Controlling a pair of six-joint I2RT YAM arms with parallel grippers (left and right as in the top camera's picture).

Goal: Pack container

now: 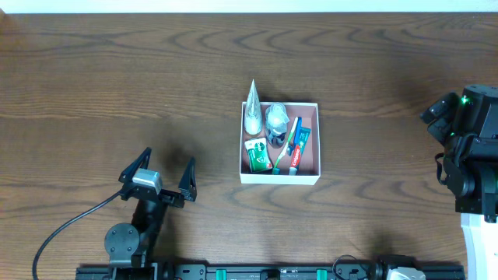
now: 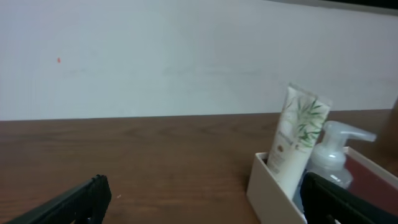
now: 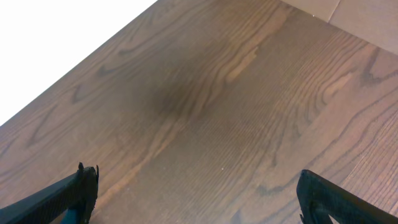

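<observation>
The container, a square white-walled box with a pink-brown floor, sits at the table's middle. It holds a white tube with a leaf print leaning on its left wall, a clear pump bottle, a green pack, a green toothbrush and a toothpaste tube. My left gripper is open and empty, raised at the front left. In the left wrist view the container's wall, the tube and the pump bottle stand ahead right. My right gripper is open and empty over bare wood.
The right arm's body stands at the table's right edge. A black cable runs from the left arm's wrist at the front left. A pale wall stands behind the table's far edge.
</observation>
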